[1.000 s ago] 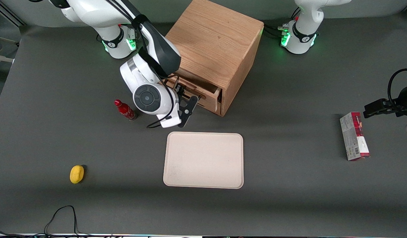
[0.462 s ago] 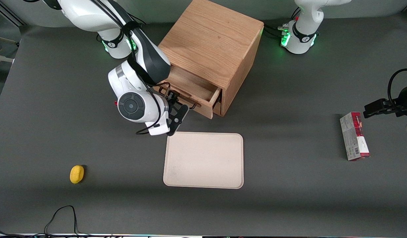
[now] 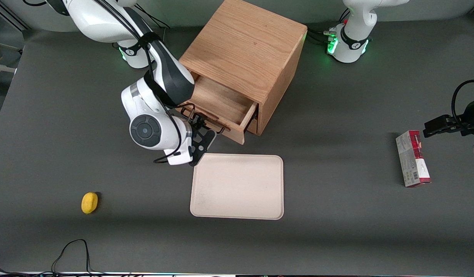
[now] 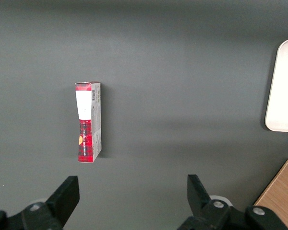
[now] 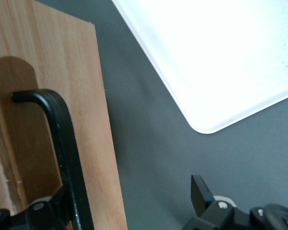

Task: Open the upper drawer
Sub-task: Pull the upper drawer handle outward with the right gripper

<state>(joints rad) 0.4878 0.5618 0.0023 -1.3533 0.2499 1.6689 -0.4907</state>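
The tool point(image 3: 200, 129) sits at the front of the upper drawer point(image 3: 221, 104), with one finger point(image 5: 43, 213) against the black bar handle point(image 5: 62, 143) and the other finger point(image 5: 201, 194) apart from it over the worktop point(image 3: 337, 215); the tool is open and does not grip the handle. The upper drawer stands pulled partway out of the oak cabinet point(image 3: 246, 46), its open box visible from above. A beige tray point(image 3: 237, 186) lies on the worktop just nearer the front camera than the drawer front. A yellow object point(image 3: 89, 202) lies toward the working arm's end of the worktop. A red-and-white box point(image 3: 413, 158) lies flat toward the parked arm's end.
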